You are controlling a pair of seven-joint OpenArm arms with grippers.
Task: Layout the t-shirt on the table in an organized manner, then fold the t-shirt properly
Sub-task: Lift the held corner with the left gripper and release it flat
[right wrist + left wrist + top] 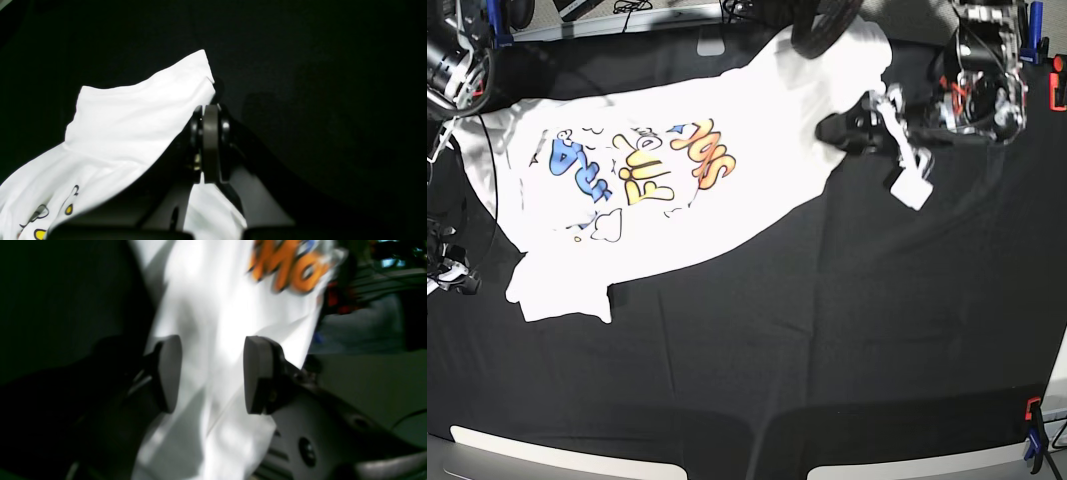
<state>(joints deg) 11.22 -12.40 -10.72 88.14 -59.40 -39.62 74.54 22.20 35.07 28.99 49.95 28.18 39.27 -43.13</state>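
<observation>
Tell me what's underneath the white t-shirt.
The t-shirt lies on the black cloth covering the table, which shows all along the shirt's near edge. Whatever is directly under the shirt is hidden, so I can't say whether anything else is there.

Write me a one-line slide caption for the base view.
White t-shirt with colourful cartoon lettering lies across a black-draped table, robot arms at both sides.

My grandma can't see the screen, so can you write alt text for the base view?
A white t-shirt with blue, yellow and orange cartoon letters lies stretched across a table draped in black cloth. The robot's left gripper has its jaws apart over one end; part of the right arm shows at the other.
</observation>
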